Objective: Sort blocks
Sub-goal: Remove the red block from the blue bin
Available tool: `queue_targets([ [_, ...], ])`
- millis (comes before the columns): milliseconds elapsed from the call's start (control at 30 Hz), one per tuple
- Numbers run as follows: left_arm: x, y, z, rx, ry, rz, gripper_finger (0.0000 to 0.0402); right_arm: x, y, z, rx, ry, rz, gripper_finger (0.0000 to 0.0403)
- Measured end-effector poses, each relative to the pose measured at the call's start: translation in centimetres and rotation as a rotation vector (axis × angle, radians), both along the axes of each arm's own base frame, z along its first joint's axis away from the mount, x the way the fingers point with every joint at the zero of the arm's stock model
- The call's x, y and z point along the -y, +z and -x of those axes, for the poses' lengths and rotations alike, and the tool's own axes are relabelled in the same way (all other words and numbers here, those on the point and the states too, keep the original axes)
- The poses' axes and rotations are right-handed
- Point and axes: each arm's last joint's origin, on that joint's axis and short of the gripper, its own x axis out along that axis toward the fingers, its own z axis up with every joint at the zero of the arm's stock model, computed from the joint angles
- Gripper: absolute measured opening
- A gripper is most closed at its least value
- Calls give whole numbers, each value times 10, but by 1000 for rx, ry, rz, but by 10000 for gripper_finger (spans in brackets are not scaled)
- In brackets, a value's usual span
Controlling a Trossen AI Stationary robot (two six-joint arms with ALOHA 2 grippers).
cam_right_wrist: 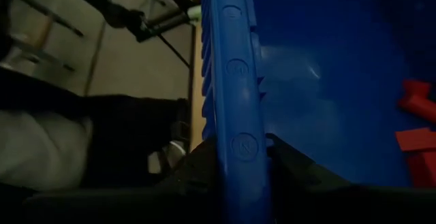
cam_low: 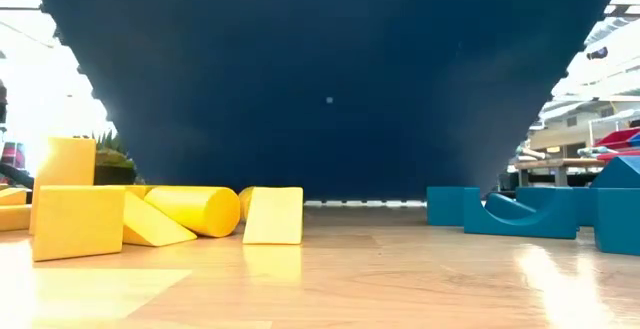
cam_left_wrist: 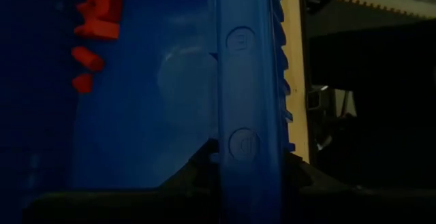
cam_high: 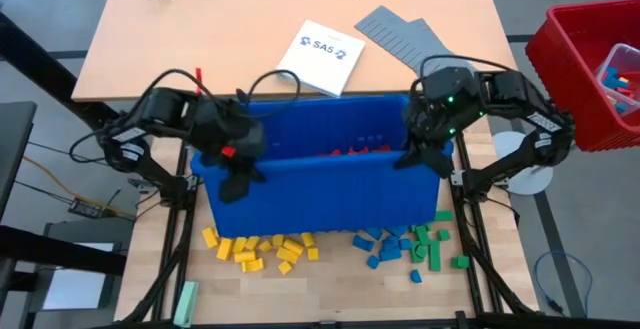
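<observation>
Wooden tabletop (cam_high: 330, 289), my inventory from the remote station. Blue bin (cam_high: 330, 184): lifted off the surface and tilted, held by both grippers. Left gripper (cam_high: 237, 169): fingers pinching the bin's near rim, toward its left end (cam_left_wrist: 248, 94). Right gripper (cam_high: 420, 149): fingers pinching the near rim, toward its right end (cam_right_wrist: 231, 94). Red blocks (cam_high: 345, 152): inside the bin, against its far wall. Yellow blocks (cam_high: 260, 249): scattered on the table's near left, below the bin. Blue blocks (cam_high: 385, 247) and green blocks (cam_high: 432, 244): near right. I also log a white booklet (cam_high: 320, 57), grey ridged panels (cam_high: 405, 37) and a red crate (cam_high: 590, 74) at right.
</observation>
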Motion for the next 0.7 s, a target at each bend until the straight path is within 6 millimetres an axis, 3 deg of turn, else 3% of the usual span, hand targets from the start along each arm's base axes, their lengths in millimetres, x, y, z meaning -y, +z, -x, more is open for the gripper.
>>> queue_targets([
  [133, -8, 7, 4, 22, 28, 9, 75, 9, 6, 2, 14, -40, -62, 79],
  [433, -20, 5, 2, 17, 60, -39, 76, 18, 5, 5, 5, -70, -30, 80],
  [567, -17, -3, -4, -7, 78, -67, 76, 12, -2, 3, -21, -56, 77, 80],
  [700, -10, -25, -18, -65, 79, -144, 76, 5, -20, -3, -108, -47, 199, 80],
])
